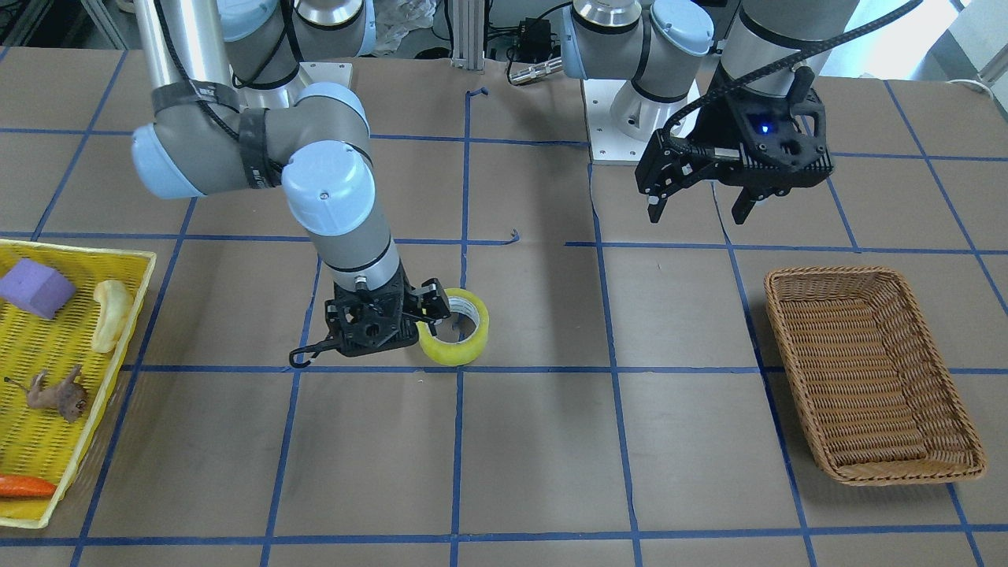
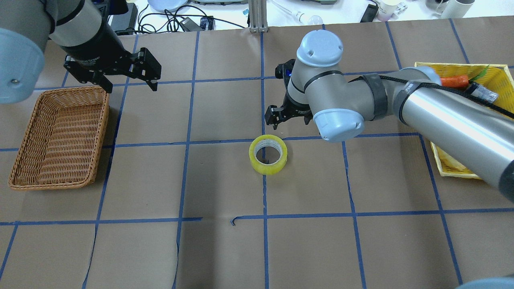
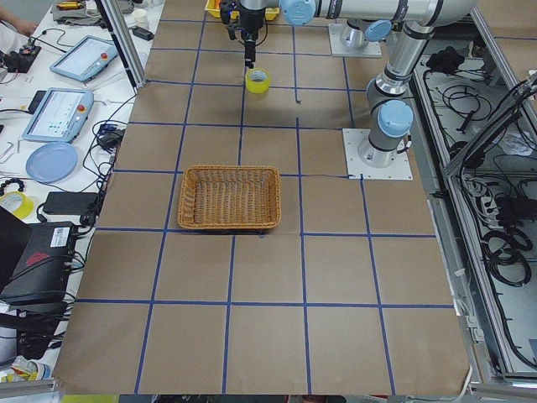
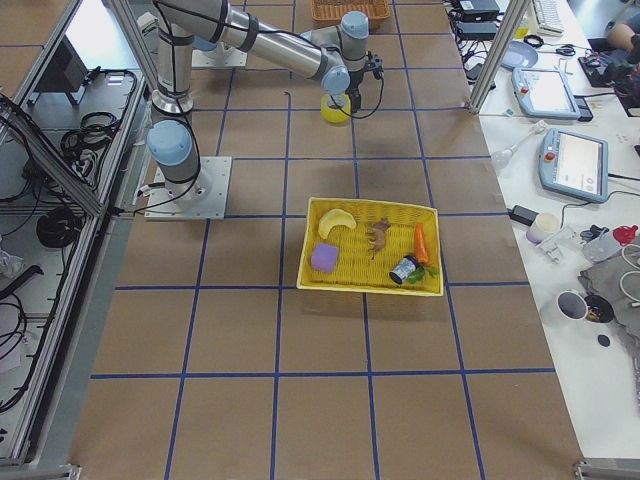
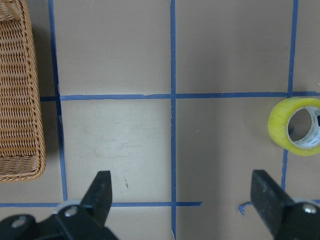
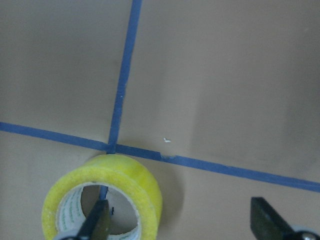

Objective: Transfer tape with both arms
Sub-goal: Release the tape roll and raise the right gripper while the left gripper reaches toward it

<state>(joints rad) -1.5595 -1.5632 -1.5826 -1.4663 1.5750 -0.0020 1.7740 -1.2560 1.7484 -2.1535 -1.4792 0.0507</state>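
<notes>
Overhead exterior: right tool (image 2: pixel 289 115) near tape (image 2: pixel 268 167).

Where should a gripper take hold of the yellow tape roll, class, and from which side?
Pinch the tape by its wall from straight above, one finger inside the core, one outside: the roll lies flat, its hole facing up.

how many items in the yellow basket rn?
5 in the yellow basket: banana and purple block at the robot-side end, brown toy animal in the middle, carrot and dark jar at the far end. Nothing looks hidden.
</notes>
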